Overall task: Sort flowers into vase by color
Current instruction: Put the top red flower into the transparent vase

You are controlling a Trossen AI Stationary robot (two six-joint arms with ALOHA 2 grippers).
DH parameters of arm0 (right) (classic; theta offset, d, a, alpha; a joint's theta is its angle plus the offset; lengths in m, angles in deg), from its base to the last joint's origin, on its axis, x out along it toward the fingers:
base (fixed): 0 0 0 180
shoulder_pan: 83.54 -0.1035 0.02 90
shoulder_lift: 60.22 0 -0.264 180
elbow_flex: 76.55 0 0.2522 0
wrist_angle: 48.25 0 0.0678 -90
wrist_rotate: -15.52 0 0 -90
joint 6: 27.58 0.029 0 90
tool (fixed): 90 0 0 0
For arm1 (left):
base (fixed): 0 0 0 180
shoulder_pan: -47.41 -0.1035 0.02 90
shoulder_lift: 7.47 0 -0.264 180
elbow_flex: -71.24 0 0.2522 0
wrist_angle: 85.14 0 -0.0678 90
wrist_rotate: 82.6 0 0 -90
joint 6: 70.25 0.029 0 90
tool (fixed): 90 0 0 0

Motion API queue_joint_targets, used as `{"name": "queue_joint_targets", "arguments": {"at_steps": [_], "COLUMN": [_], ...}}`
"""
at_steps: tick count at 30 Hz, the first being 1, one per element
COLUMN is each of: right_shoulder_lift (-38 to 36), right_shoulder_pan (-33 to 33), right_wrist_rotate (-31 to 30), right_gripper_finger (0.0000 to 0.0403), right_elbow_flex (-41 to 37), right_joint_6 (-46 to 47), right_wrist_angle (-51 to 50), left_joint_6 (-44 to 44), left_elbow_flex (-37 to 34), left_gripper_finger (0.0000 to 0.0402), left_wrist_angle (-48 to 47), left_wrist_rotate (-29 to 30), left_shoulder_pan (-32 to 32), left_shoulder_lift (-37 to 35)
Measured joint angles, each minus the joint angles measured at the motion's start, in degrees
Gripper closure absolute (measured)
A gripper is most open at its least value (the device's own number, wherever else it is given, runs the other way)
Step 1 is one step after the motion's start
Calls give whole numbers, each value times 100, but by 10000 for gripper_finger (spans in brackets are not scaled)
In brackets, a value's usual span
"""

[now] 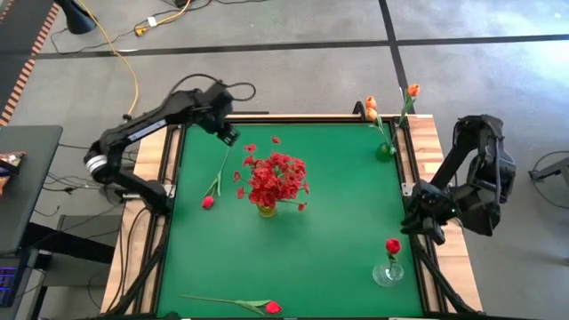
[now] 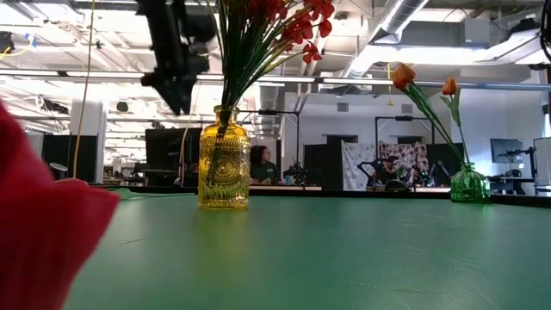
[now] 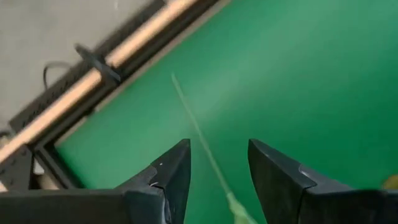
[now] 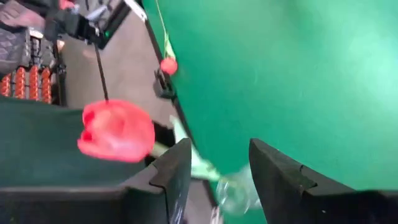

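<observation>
A yellow vase (image 1: pixel 267 210) (image 2: pixel 224 159) at mid-table holds bushy red flowers (image 1: pixel 277 178). At the far right, a green vase (image 1: pixel 384 151) (image 2: pixel 469 183) holds two orange tulips (image 1: pixel 371 105). A clear vase (image 1: pixel 388 272) (image 4: pixel 239 194) at the near right holds one red tulip (image 1: pixel 392 246) (image 4: pixel 118 130). One loose red-pink tulip (image 1: pixel 212 188) lies on the left of the table. Another (image 1: pixel 242 304) lies along the near edge. My left gripper (image 1: pixel 229 135) (image 3: pixel 219 163) hangs open above the first tulip's stem (image 3: pixel 199 134). My right gripper (image 1: pixel 418 222) (image 4: pixel 219 163) is open at the right edge, beside the clear vase.
A wooden frame (image 1: pixel 433 151) with black rails borders the green table. The near loose tulip's bud (image 2: pixel 43 232) fills the low view's left corner. Open green surface lies between the yellow vase and the right-hand vases.
</observation>
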Motion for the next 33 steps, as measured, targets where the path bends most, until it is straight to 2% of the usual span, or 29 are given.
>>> {"name": "queue_joint_targets", "arguments": {"at_steps": [4,9,14,20,27,33], "right_shoulder_lift": [-73,-69,-69,-105,-148,-152], "right_shoulder_pan": [337,653,761,907,1048,1134], "right_wrist_rotate": [-208,-261,-256,-253,-252,-252], "right_gripper_finger": [216,216,216,216,216,216], "right_elbow_flex": [0,0,0,0,0,0], "right_joint_6": [-593,-1015,-1393,-1566,-1605,-1612], "right_wrist_angle": [-8,-4,-4,-78,-146,-146], "left_joint_6": [202,78,-193,-513,-855,-1253], "left_elbow_flex": [-228,-1147,-1973,-2666,-3117,-3376], "left_gripper_finger": [233,199,175,171,171,190], "left_wrist_angle": [-45,333,842,1432,2075,2462], "left_wrist_rotate": [-236,-513,-1059,-970,-957,-224], "left_shoulder_pan": [-138,-394,-418,-214,175,612], "left_shoulder_lift": [441,579,579,579,575,556]}}
